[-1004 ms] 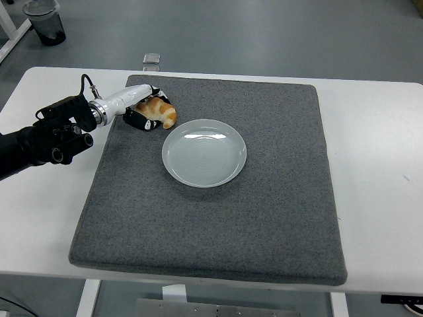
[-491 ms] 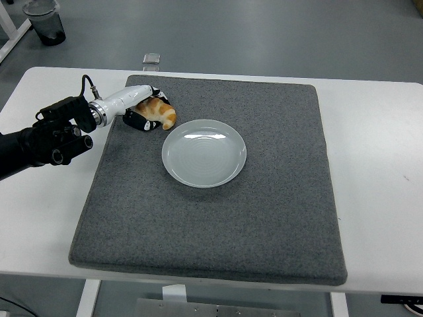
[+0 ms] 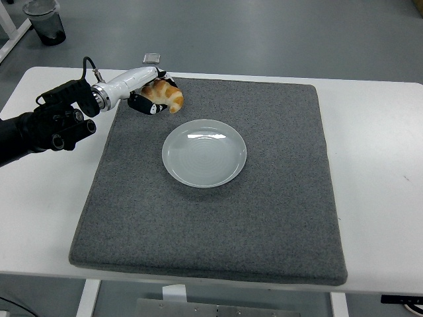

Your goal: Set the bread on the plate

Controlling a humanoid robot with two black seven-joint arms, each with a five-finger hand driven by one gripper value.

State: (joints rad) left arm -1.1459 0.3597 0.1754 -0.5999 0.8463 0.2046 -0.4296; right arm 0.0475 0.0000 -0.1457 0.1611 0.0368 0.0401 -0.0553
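- Reaching in from the left edge of the frame: the black left arm point(image 3: 39, 129), ending in a white-backed left hand point(image 3: 144, 91) in the upper left of the picture.
- Clamping on the bread point(image 3: 166, 96), with dark fingers point(image 3: 143, 105) curling under and around its left side.
- Holding that bread, a golden-brown croissant, over the upper left corner of the grey mat point(image 3: 264, 218), close to the mat's top edge.
- Running its long axis diagonally, from upper left down to lower right, with the free tip pointing toward the lower right of the frame, roughly toward the plate point(image 3: 204, 152).
- Showing the bread's left end hidden inside the grip, so not telling exactly where that end stops.
- Not telling from this view whether the bread is touching the mat or hanging just above it.
- Lying flat near the middle of the mat, slightly left of centre: the pale round plate, below and to the right of the bread, apart from it, with nothing on it.
- Covering most of the white table point(image 3: 383, 165), the mat leaving bare margins at left and right.
- Standing on the floor in the top left corner of the frame: a dark bin point(image 3: 45, 21).
- Sitting just past the table's top edge, above the hand: a small square grey object point(image 3: 152, 59).
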